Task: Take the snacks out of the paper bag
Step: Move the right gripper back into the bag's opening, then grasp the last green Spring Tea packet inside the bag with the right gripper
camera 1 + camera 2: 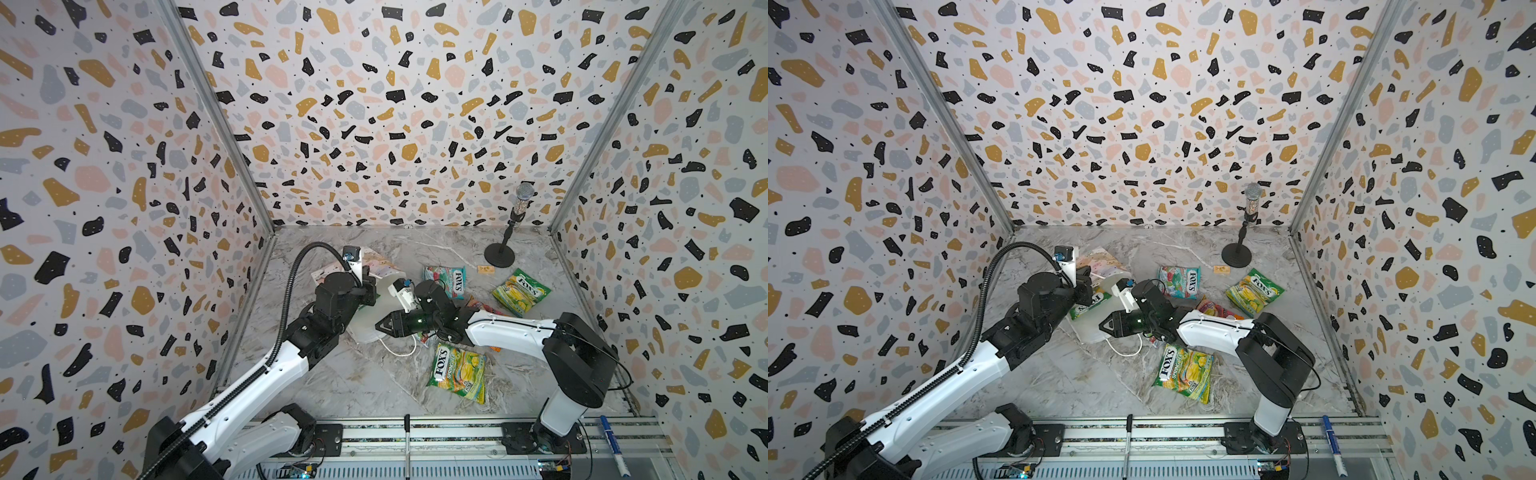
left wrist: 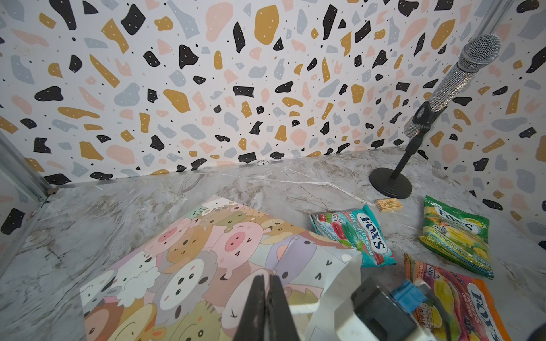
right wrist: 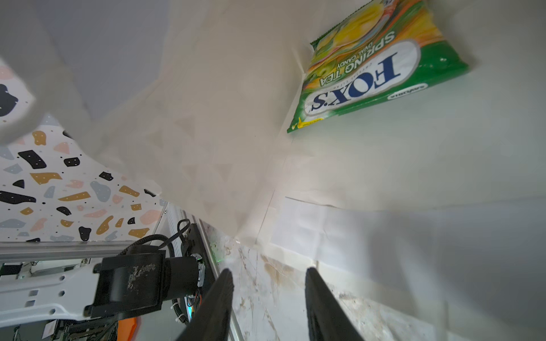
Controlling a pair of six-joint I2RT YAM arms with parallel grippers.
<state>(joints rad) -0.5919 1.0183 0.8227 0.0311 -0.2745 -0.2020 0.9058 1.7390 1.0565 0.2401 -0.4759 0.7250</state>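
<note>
Marble tabletop (image 1: 345,384); left pincer (image 2: 266,279) clamped on paper bag (image 2: 206,251), "FOX'S SPRING TEA" packet (image 3: 375,68) inside; right pincer (image 3: 269,270) apart

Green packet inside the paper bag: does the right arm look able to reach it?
Probably yes: the right claw is open at the mouth of the paper bag, with nothing between it and the green packet deeper in.

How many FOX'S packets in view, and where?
6. Teal packet, far green packet at back; orange-pink packet by right arm; near green packet in front; third green packet inside paper bag; mostly hidden sliver under that arm.
</note>
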